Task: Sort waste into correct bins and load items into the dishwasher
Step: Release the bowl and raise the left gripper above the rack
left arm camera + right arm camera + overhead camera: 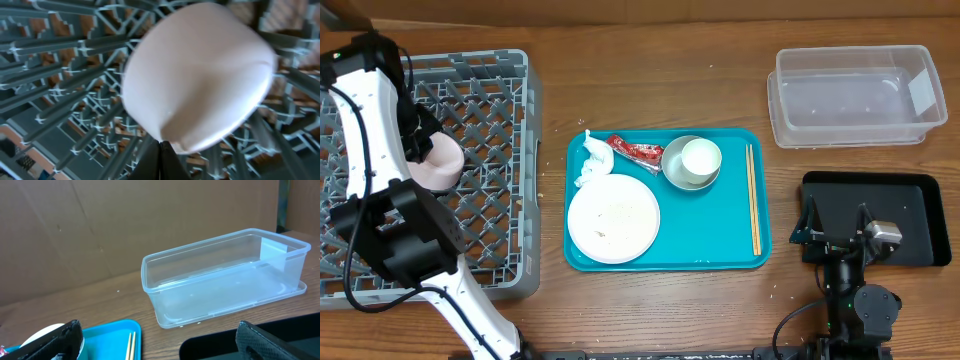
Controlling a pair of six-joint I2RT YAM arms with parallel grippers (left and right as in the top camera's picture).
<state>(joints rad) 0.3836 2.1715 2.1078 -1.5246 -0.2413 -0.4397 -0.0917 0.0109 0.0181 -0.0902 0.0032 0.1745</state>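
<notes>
My left gripper [425,150] is shut and empty at the smaller round white dish [443,167], which rests in the grey dish rack [490,100]. The left wrist view shows the dish [200,75] filling the frame above the shut fingers [162,150], with the rack lattice [65,75] behind. The large white plate [613,218] with rice crumbs, the crumpled napkin [592,160], the red wrapper [638,152] and the white cup [701,158] inside the metal bowl [669,168] lie on the teal tray [665,255]. My right gripper [835,228] is open and empty over the black tray [910,215].
Chopsticks [753,200] lie along the teal tray's right side. The clear tub [855,95] stands empty at the back right; the right wrist view shows the tub [225,280], the teal tray corner [110,335], the chopsticks [131,347] and the black tray edge [210,342].
</notes>
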